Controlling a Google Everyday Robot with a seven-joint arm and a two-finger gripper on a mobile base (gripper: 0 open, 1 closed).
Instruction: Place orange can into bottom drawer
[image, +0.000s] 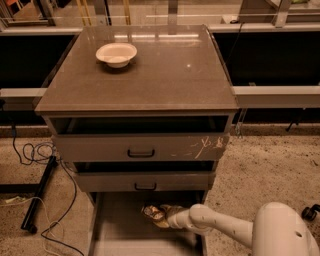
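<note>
Speckled stone floor (270, 165), dim light, black cables (35, 152) trailing far out to the gripper's left. A grey three-drawer cabinet stands in the middle. Its smooth brown counter (160, 80) is well above the gripper and carries a white round bowl (116, 53) at the far left corner.

The white arm (225, 229) reaches in from the lower right. The gripper (169, 218) sits low inside the pulled-out bottom drawer (125, 237), a shallow grey tray, just under the front of the middle grey drawer (145, 181). The top grey drawer (140, 147) is higher again, slightly open.

The small dented orange-brown metal can (154, 213) lies right at the gripper's tip, on its left side, over the rear part of the tray floor. Cannot tell whether the gripper is clamped on it or has let go; the two read as touching.

Handling, as judged:
- Can is probably light and thin-walled, and already crumpled, so hard pressure would deform it more.
- The shiny skin is likely slick, and the dents give uneven contact.
- The best hold is across the mid-body, on the flatter faces.
- It may roll on the flat floor once freed, so set it down low.
</note>
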